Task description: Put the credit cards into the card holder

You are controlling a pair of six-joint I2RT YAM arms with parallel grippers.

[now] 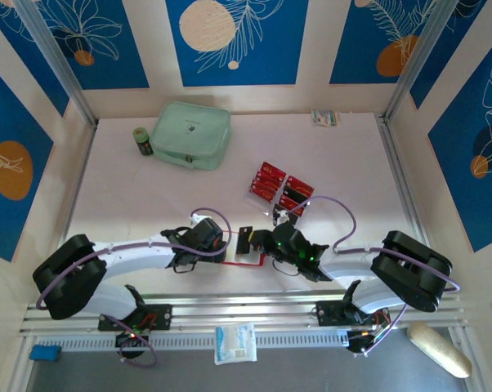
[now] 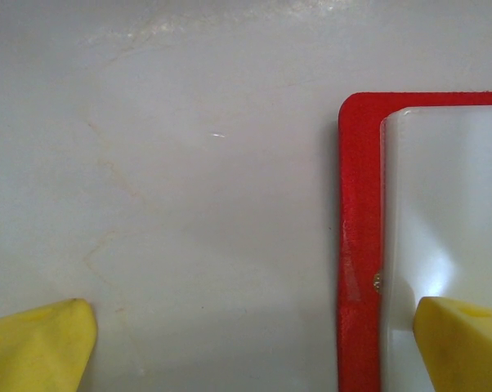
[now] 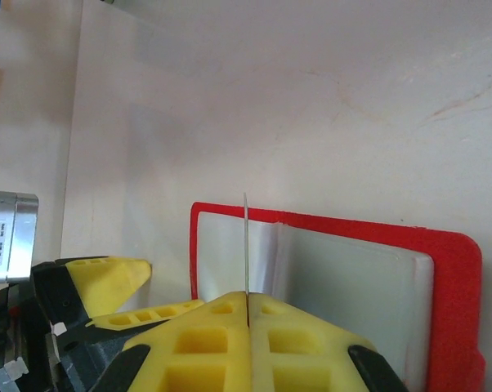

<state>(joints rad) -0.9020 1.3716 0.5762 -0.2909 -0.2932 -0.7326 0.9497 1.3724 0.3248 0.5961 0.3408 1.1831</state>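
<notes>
The card holder (image 3: 454, 286) lies open on the table, a red rim around a pale grey-white inside (image 2: 360, 245) (image 1: 244, 262). My right gripper (image 3: 248, 304) is shut on one credit card (image 3: 246, 245), seen edge-on and upright over the holder. In the top view this card (image 1: 245, 238) shows as a dark slab in front of the right gripper (image 1: 270, 243). My left gripper (image 2: 250, 351) is open wide at the holder's left edge, with one fingertip (image 2: 462, 343) over the pale inside and the other on bare table. More credit cards (image 1: 280, 188) lie further back.
A mint-green zip case (image 1: 191, 134) and a small dark jar (image 1: 142, 140) stand at the back left. A small packet (image 1: 324, 118) lies at the back right. A white packet (image 1: 234, 343) and a beige object (image 1: 438, 349) lie beyond the near rail.
</notes>
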